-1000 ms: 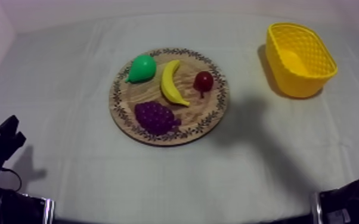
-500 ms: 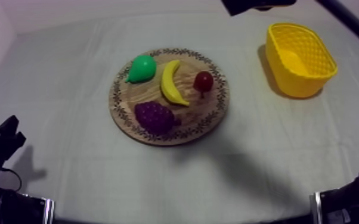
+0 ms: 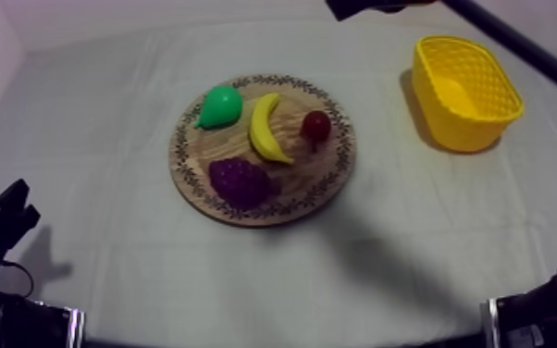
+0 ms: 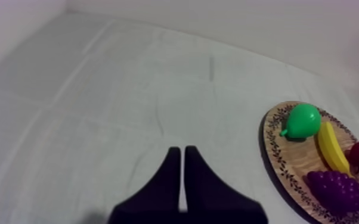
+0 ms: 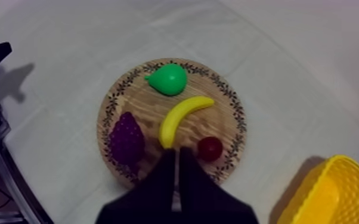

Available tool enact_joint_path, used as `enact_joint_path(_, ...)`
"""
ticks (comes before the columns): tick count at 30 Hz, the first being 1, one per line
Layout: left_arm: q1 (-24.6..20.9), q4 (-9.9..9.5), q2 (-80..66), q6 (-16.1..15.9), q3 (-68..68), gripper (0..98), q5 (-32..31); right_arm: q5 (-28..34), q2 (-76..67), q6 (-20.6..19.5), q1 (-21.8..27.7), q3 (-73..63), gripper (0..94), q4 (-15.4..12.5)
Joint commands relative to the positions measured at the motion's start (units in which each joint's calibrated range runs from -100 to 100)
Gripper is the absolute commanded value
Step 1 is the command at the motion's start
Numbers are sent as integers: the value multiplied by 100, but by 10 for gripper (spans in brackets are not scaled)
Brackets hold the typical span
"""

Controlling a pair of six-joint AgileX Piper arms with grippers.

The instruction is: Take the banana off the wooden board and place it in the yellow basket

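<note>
My right gripper (image 5: 176,156) has its two black fingers pressed together into a narrow wedge with nothing between them. It hangs above the round wooden board (image 5: 141,108), and from its own camera the tip lines up with the inner part of the board between the bunch of grapes (image 5: 126,138) and the small red fruit (image 5: 209,148), just short of one end of the banana (image 5: 182,117). Seen from above, the right arm (image 3: 515,46) comes in from the far right, its black front part at the far edge of the table, left of the yellow basket (image 3: 486,122). The banana lies across the middle of the board. The green pear (image 3: 219,106) is just beside it at the far left, the small red fruit just to its right, and the grapes on the near side, close to its near end. The board sits in the middle of the grey-white cloth (image 3: 106,139). The basket stands upright at the far right, well apart from the board. My left gripper (image 4: 180,156) sits low at the near left over bare cloth, its fingers likewise closed flat against each other on nothing, well apart from the board.
</note>
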Motion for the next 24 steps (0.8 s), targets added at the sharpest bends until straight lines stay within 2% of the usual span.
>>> enact_joint_path(1,-1,0,0,-1,1,0,-1,17,83,-136,-83,-44,6,89)
enact_joint_path(9,-1,0,0,0,1,0,-1,150,537,-849,-410,-389,4,436)
enact_joint_path(17,-1,0,0,1,1,0,-1,660,1014,-1675,-522,-973,3,906)
enact_joint_path(24,-1,0,0,1,1,0,-1,1287,1354,-2036,-559,-1376,2,1243)
